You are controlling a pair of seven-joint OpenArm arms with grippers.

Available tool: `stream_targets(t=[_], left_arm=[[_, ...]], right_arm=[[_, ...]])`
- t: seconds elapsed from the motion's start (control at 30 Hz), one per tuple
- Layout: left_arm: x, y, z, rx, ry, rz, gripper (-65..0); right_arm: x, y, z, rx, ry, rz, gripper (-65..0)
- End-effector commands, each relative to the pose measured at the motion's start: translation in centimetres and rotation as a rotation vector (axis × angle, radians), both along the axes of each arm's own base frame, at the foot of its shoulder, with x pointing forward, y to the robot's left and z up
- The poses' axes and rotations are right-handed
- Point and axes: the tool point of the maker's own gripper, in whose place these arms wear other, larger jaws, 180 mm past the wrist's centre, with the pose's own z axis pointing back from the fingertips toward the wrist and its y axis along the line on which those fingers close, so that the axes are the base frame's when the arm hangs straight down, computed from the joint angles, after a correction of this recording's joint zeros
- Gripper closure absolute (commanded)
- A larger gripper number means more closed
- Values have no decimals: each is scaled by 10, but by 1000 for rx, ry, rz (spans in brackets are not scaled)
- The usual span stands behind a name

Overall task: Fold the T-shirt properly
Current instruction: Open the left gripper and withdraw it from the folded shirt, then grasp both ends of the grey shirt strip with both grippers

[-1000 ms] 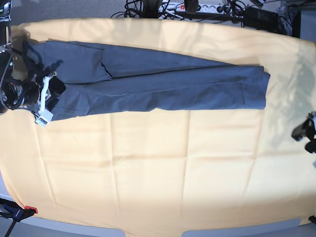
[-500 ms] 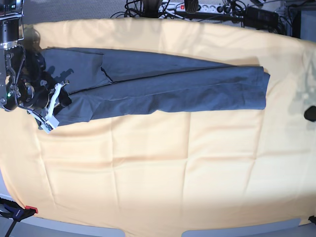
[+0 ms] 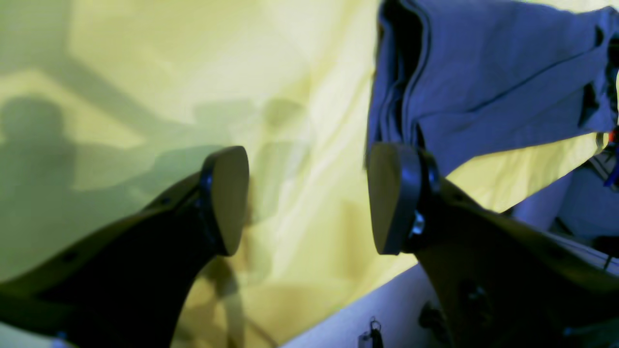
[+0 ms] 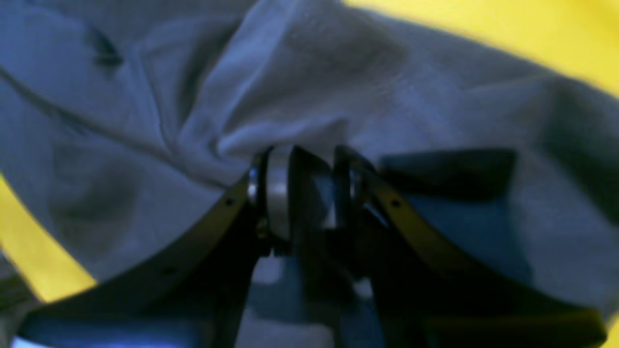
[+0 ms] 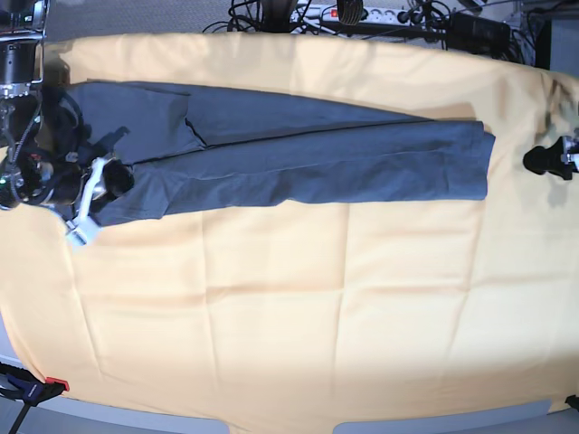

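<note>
The dark slate blue-grey T-shirt (image 5: 298, 154) lies folded lengthwise into a long strip across the far part of the yellow-orange table cloth (image 5: 289, 307). My right gripper (image 5: 113, 179) is at the strip's left end. In the right wrist view it (image 4: 304, 162) is part open around a bunched pinch of the T-shirt (image 4: 338, 72). My left gripper (image 5: 536, 161) hovers just right of the strip's right end. In the left wrist view it (image 3: 309, 198) is open and empty over the cloth, with the T-shirt's layered edge (image 3: 483, 72) just beyond its right finger (image 3: 391, 198).
Cables and a power strip (image 5: 362, 14) lie beyond the table's far edge. A red-tipped clamp (image 5: 50, 384) sits at the front left corner. The cloth's right edge (image 3: 387, 299) runs close under my left gripper.
My left gripper has moved from the table's right edge up towards the T-shirt's right end. My right gripper has shifted slightly and opened partway at the left end, and that end has moved with it.
</note>
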Motion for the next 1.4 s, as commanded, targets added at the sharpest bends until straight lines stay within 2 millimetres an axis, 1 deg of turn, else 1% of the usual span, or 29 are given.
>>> stream_targets(t=[0.0, 0.07, 0.13, 0.2, 0.23, 0.3, 0.4, 0.5, 0.63, 0.73, 0.77, 0.8, 0.83, 0.87, 0.93, 0.97, 1.03, 1.07, 1.13, 1.23, 1.3, 1.37], left_arm=[[7, 5, 15, 11, -36, -2, -406], [8, -4, 8, -17, -36, -3, -405], [8, -14, 1, -47, -34, -5, -405], [8, -23, -6, -74, -33, -7, -405], [8, -28, -9, -87, -32, -8, -405], [9, -36, -13, -110, -33, -10, -405], [10, -51, -20, -147, -38, -18, -405], [11, -69, -27, -189, -41, -31, -405], [10, -100, -37, -240, -26, -71, -405], [10, -123, -40, -271, -28, -110, -399], [11, -128, -38, -275, -35, -123, -385], [12, -131, -36, -275, -44, -134, -348], [13, -133, -33, -272, -55, -145, -286], [14, -133, -29, -264, -66, -157, -207], [16, -132, -22, -243, -86, -181, -27], [17, -130, -18, -229, -96, -192, 0], [21, -125, -10, -204, -115, -203, 0], [24, -122, -5, -192, -127, -206, 0], [33, -113, 6, -164, -154, -206, 0], [48, -96, 28, -115, -203, -201, 0], [55, -84, 42, -80, -222, -192, 0], [61, -74, 54, -51, -240, -183, 0]], right_arm=[[24, -15, 37, 21, -109, -34, -174], [39, -36, 69, 52, -198, -102, -174], [52, -61, 103, 66, -297, -180, -174], [61, -86, 135, 62, -381, -245, -174], [63, -95, 150, 58, -416, -261, -174], [64, -110, 171, 31, -457, -273, -174], [63, -124, 187, -17, -478, -278, -174], [62, -129, 191, -35, -481, -280, -174], [62, -129, 191, -36, -480, -280, -174], [62, -129, 191, -36, -480, -280, -174], [62, -129, 191, -36, -480, -280, -174], [62, -129, 191, -36, -480, -280, -174], [62, -129, 191, -36, -480, -280, -174], [62, -129, 191, -35, -479, -280, -174], [62, -129, 190, -36, -478, -280, -174], [61, -129, 190, -34, -476, -281, -174], [61, -128, 190, -25, -475, -277, -174], [60, -124, 191, -4, -474, -266, -174], [57, -110, 192, 63, -472, -221, -174], [50, -91, 187, 143, -449, -157, -174], [46, -86, 183, 168, -433, -145, -174], [44, -86, 180, 165, -423, -145, -174]])
